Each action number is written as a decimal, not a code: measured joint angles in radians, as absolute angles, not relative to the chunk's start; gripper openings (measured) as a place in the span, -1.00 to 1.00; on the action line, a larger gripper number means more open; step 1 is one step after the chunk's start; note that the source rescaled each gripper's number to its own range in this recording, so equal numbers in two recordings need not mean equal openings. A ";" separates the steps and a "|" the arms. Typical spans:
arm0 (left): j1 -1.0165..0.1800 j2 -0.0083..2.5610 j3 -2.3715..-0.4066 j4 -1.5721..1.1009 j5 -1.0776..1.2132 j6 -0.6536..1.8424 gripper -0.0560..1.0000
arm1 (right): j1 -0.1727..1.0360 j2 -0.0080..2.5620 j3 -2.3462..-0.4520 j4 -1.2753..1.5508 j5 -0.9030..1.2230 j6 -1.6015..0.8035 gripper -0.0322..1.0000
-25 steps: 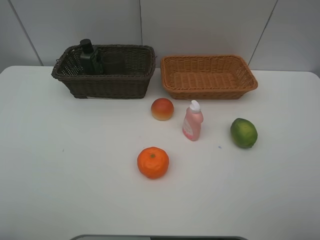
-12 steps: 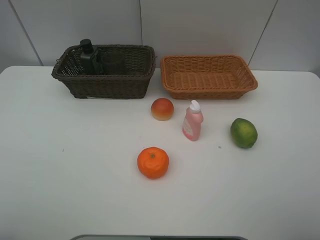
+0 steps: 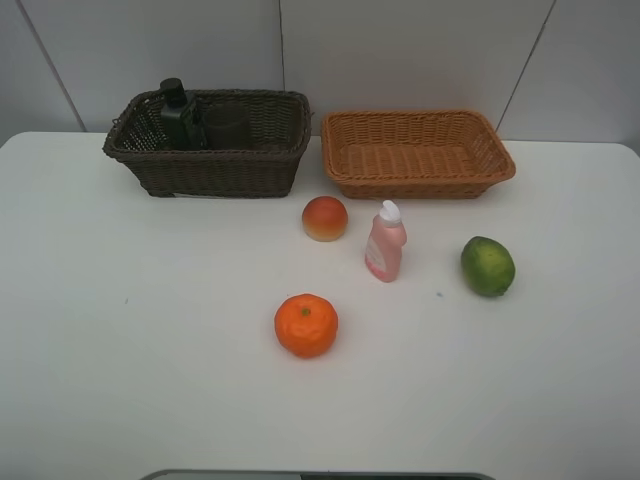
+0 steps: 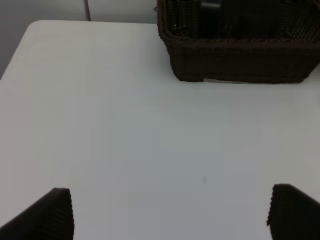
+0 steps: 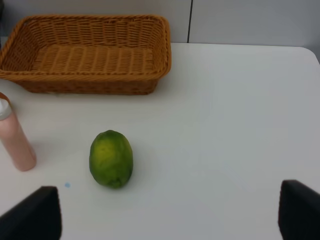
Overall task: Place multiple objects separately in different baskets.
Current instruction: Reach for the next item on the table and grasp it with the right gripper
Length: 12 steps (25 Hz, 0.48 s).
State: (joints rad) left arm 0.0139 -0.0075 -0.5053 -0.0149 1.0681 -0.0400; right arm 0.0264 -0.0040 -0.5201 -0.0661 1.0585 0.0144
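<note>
The dark brown basket [image 3: 225, 175] stands at the back left and holds the dark green-black bottle [image 3: 180, 115] upright, with a faint translucent cup [image 3: 228, 124] beside it. The orange-tan basket [image 3: 420, 186] stands at the back right with nothing in it. On the table lie the peach-like fruit [image 3: 325, 218], the pink white-capped bottle [image 3: 385, 243], the lime [image 3: 488, 265] and the orange [image 3: 306, 325]. My left gripper [image 4: 177, 215] is open above bare table, short of the dark basket [image 4: 240, 60]. My right gripper [image 5: 167, 215] is open, with the lime [image 5: 111, 158] just ahead of it.
The white table [image 3: 130, 350] has rounded corners and a grey panelled wall behind it. The right wrist view shows the pink bottle [image 5: 15, 142] beside the lime and the tan basket [image 5: 90, 85] beyond. Neither arm shows in the exterior high view.
Nothing on the table has moved. The cup inside the dark basket shows a little more clearly than before.
</note>
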 joint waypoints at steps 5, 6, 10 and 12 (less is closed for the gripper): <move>0.023 -0.008 -0.505 -0.017 1.068 -0.040 1.00 | 0.026 -0.004 -0.520 -0.066 1.058 0.014 0.73; 0.023 -0.008 -0.505 -0.017 1.068 -0.040 1.00 | 0.026 -0.004 -0.520 -0.066 1.058 0.014 0.73; 0.023 -0.008 -0.505 -0.014 1.068 -0.040 1.00 | 0.026 -0.004 -0.520 -0.066 1.058 0.014 0.73; 0.023 -0.008 -0.505 -0.014 1.068 -0.040 1.00 | 0.026 -0.003 -0.520 -0.066 1.058 0.014 0.73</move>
